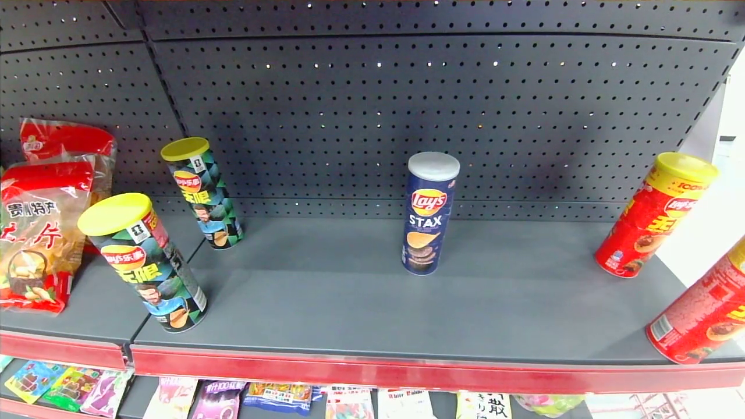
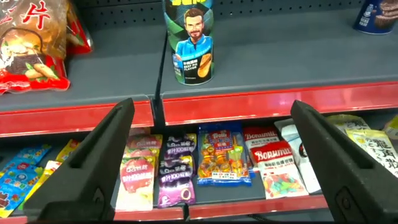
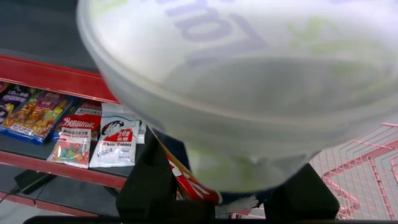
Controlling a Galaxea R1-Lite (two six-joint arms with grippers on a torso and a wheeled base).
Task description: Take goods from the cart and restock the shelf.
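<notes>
Since your right gripper (image 3: 224, 196) is clamped on a chip can (image 3: 249, 81) below the shelf (image 1: 349, 302), raise it and set it upright at three o'clock of the blue can (image 1: 429, 212). Hold the left gripper (image 2: 211, 106), spread and empty, clear.

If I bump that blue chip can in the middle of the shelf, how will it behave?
The blue chip can stands tall and narrow, so it probably tips easily. Being round, it would likely roll along the shelf once down.

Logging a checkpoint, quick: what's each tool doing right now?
Left tool: open, holding nothing.
Right tool: closed on a chip can.
</notes>
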